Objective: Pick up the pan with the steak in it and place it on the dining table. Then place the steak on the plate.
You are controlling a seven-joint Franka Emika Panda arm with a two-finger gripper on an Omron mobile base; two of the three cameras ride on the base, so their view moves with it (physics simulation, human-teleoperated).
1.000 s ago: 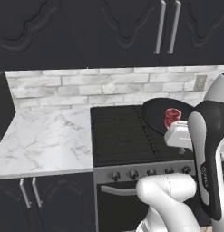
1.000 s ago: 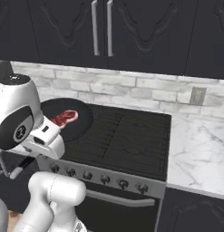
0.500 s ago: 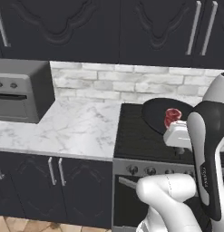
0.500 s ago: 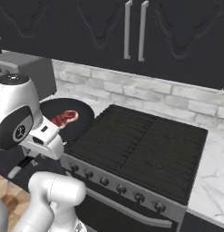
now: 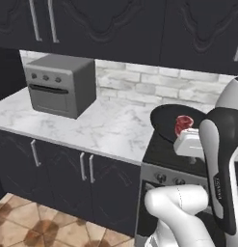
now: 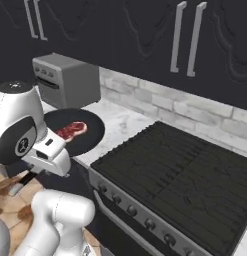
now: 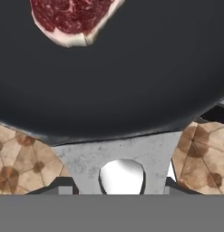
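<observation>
The black pan (image 5: pixel 169 119) hangs in the air off the stove's left edge, level, with the red marbled steak (image 5: pixel 183 124) lying in it. In the right base view the pan (image 6: pixel 80 134) and steak (image 6: pixel 71 129) sit just past the white hand. My gripper (image 7: pixel 120 183) is shut on the pan's grey handle (image 7: pixel 118 152), which has a hole in it. In the hand view the pan (image 7: pixel 127 81) is close, with the steak (image 7: pixel 72 18) at the top. The dining table and the plate are out of view.
A grey countertop oven (image 5: pixel 60 86) stands on the marble counter (image 5: pixel 96 128) to the left. The black stove (image 6: pixel 180 170) with its knobs lies to the right. Dark cabinets run above and below. Tiled floor (image 5: pixel 38 226) shows at the lower left.
Both base views have shifted: the counter and grey oven have come into view and the stove has slid right. The pan stays in the gripper, steak still in it.
</observation>
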